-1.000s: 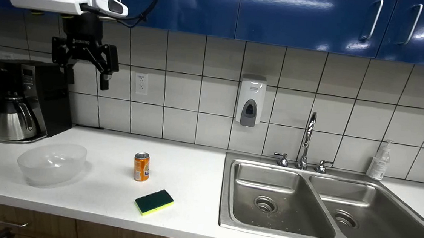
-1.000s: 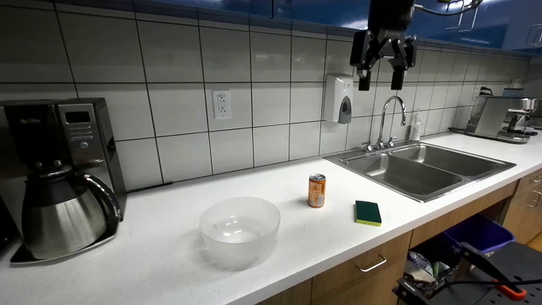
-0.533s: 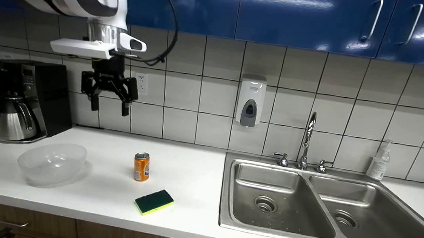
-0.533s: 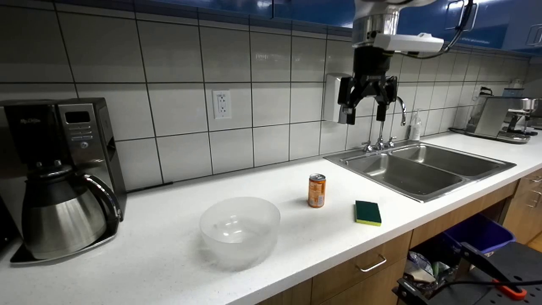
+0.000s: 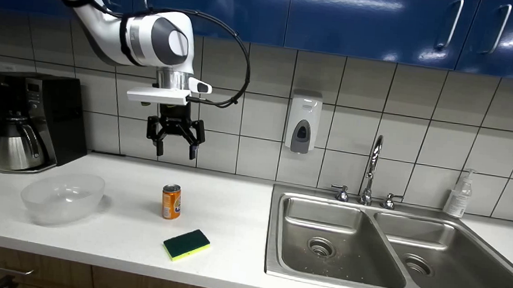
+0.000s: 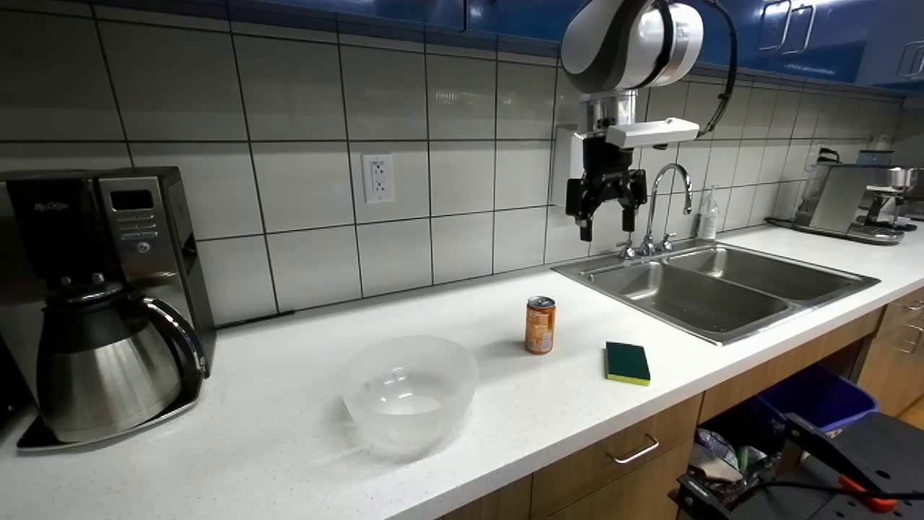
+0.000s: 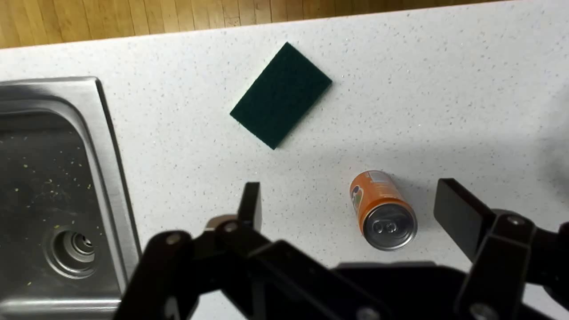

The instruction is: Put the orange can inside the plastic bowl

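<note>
- Your black, blocky fingers (image 7: 462,215) hang wide apart above the white speckled counter (image 7: 178,133).
- Orange cylindrical metal can (image 5: 171,203) stands upright on it, outside the wide, round, clear plastic bowl (image 6: 409,397).
- Flat green-and-yellow sponge (image 7: 281,95) lies near the can.

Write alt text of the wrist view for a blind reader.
An orange can stands on a speckled white counter, seen from above, framed by the open gripper. A dark green sponge lies nearby; part of a steel sink shows at the picture's left.

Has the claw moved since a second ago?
Yes: in an exterior view, the claw now hangs lower and farther right, nearer the wall dispenser.
</note>
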Action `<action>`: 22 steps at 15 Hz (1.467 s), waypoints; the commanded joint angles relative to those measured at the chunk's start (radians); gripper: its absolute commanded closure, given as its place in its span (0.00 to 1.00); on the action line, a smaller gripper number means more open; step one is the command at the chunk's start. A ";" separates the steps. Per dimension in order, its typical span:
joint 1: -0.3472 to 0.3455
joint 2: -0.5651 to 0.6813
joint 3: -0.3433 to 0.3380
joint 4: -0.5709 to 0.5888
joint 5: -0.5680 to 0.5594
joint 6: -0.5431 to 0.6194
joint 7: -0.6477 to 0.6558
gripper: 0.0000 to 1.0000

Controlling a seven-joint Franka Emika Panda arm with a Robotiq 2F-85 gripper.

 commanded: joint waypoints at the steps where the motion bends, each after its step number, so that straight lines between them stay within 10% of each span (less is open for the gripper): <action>1: -0.009 0.133 0.009 0.140 0.007 -0.009 -0.040 0.00; 22: 0.015 0.453 0.064 0.304 0.035 0.186 -0.008 0.00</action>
